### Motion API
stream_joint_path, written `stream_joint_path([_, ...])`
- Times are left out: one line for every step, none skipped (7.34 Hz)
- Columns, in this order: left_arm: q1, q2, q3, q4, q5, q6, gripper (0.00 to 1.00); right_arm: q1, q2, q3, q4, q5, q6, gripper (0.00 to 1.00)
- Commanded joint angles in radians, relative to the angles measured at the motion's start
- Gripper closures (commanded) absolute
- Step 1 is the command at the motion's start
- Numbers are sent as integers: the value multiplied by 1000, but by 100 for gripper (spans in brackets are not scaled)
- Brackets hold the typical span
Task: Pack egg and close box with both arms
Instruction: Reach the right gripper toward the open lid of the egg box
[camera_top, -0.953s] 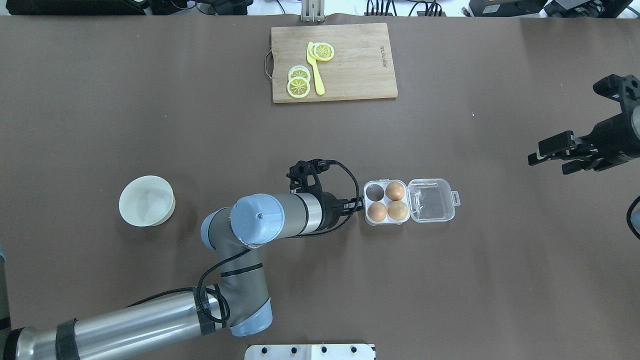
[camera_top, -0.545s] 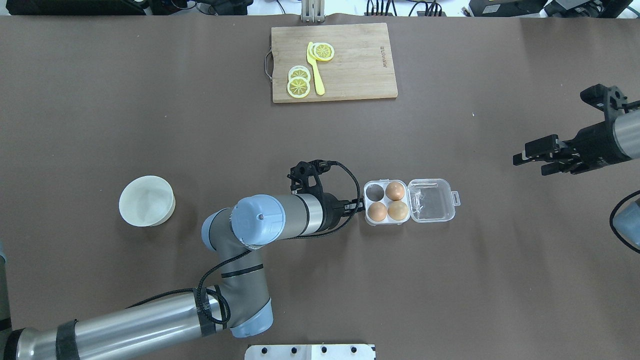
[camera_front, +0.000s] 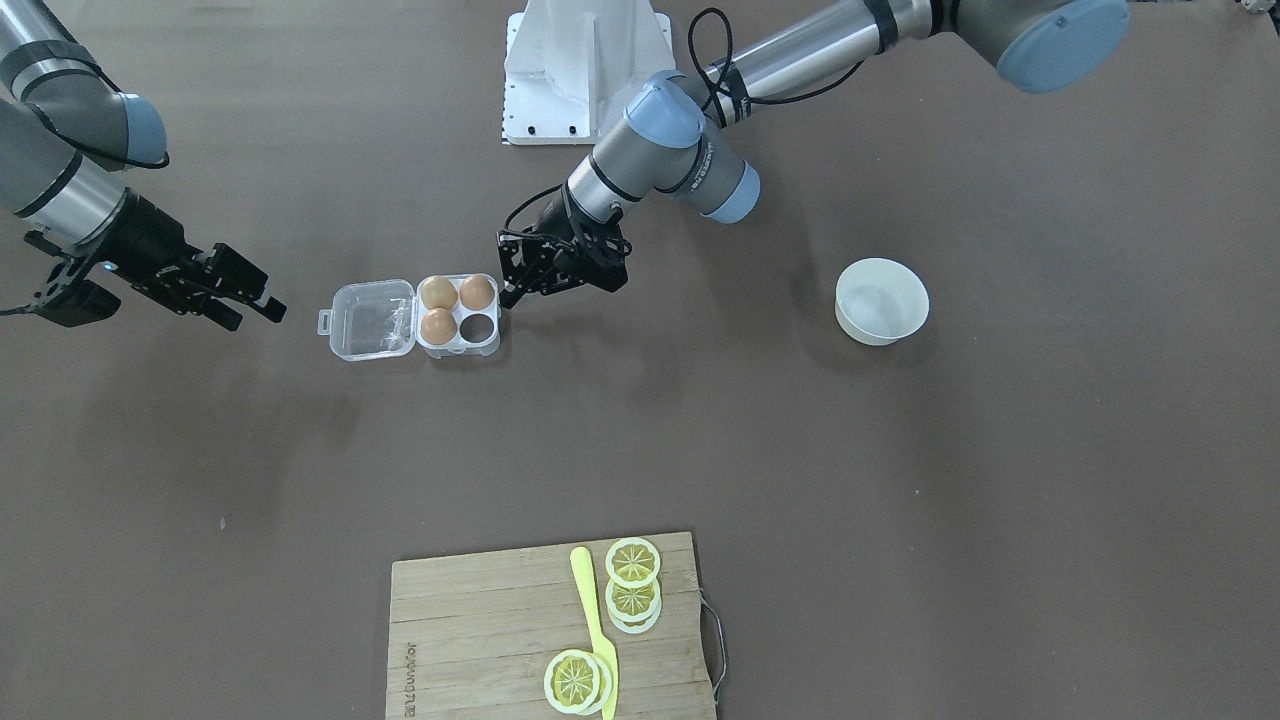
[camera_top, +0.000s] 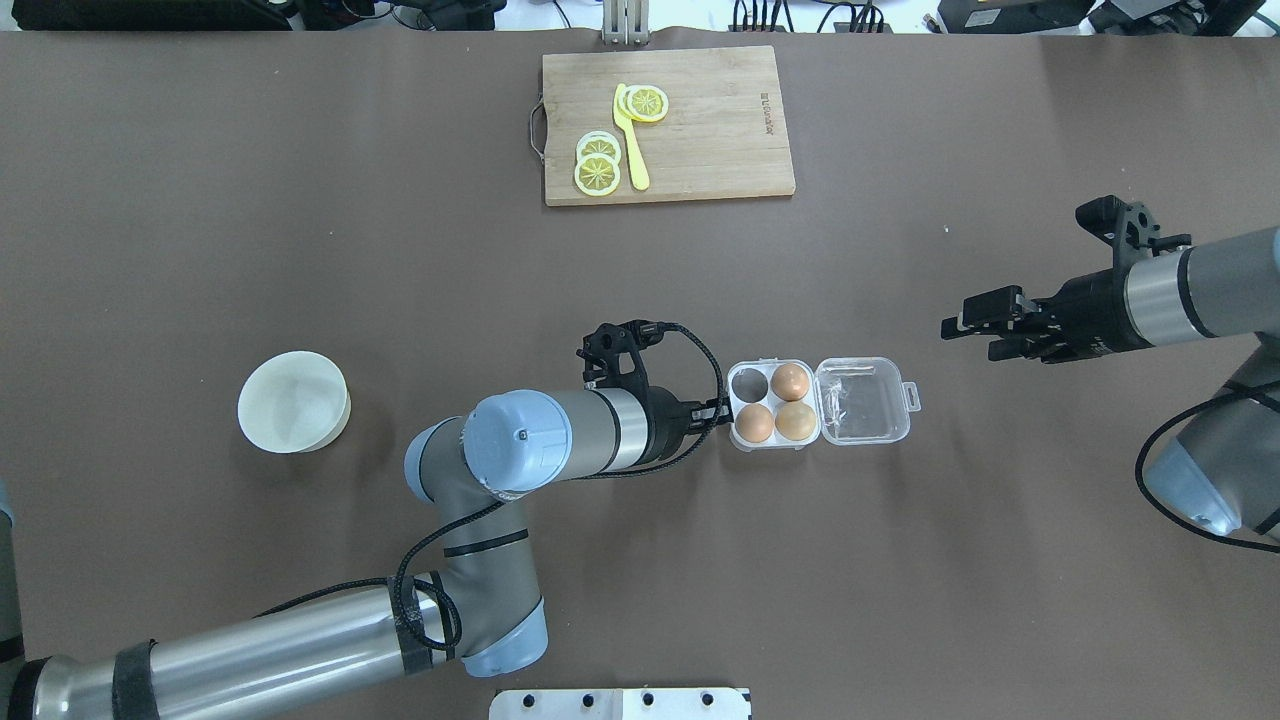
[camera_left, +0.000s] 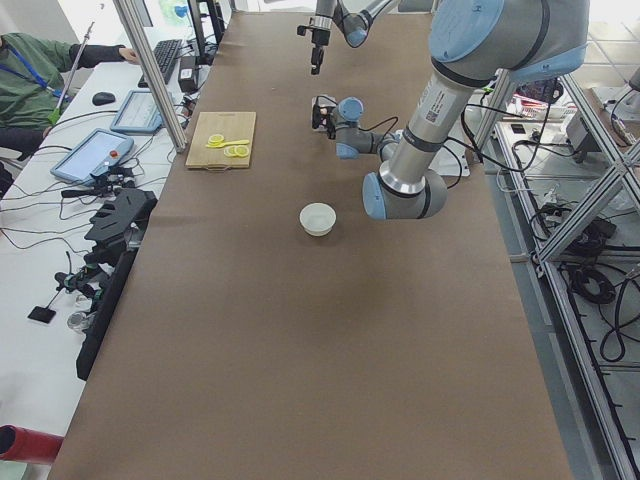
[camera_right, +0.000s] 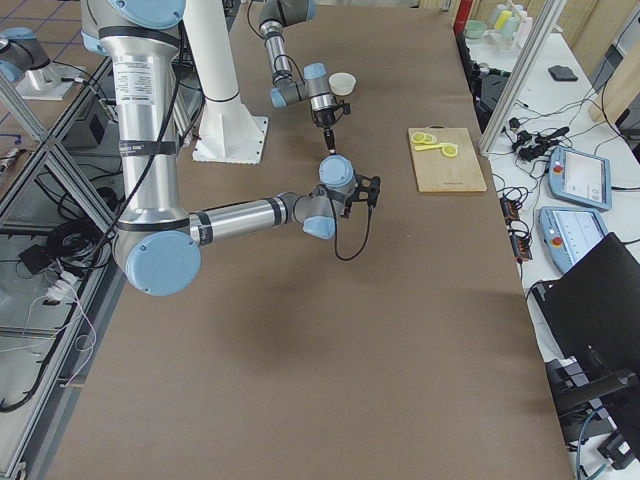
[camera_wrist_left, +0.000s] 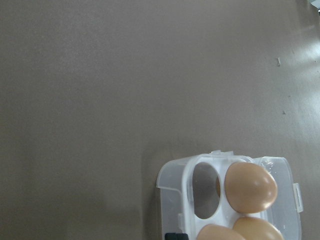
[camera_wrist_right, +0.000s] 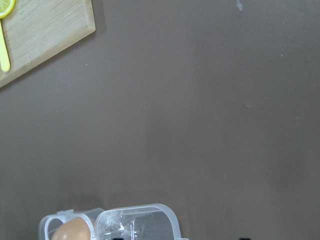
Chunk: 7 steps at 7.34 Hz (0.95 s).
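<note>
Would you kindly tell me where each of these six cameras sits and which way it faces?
Front-facing: across the table, facing the robot, steeply down; left arm, right arm, box.
Overhead: behind the robot, looking forward and down; both arms.
Exterior left: table's end, looking along it; left arm nearest.
Exterior right: opposite end; right arm nearest.
Left wrist: down at the eggs; almost none of the robot shows.
Right wrist: down at the open lid; likewise.
Front-facing and overhead share the cutting board.
</note>
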Motion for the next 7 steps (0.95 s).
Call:
stream_joint_path([1,3,1,0,-1,0,100,-51,3,-58,139,-62,60,24])
stream_joint_path([0,6,1,0,1,0,100,-69,5,-81,199,-69,86,24])
stream_joint_path([1,9,5,0,1,2,100,-82,5,-81,199,-80,88,24])
stream_joint_path([1,9,7,0,1,2,100,-97,5,-81,201,-96,88,24])
stream_joint_path([1,9,7,0,1,2,100,-105,5,-80,201,-98,92,24])
stream_joint_path([1,9,7,0,1,2,100,-109,5,-81,203,-98,95,32])
stream_joint_path([1,7,5,0,1,2,100,-112,3,-83,203,-101,94,40])
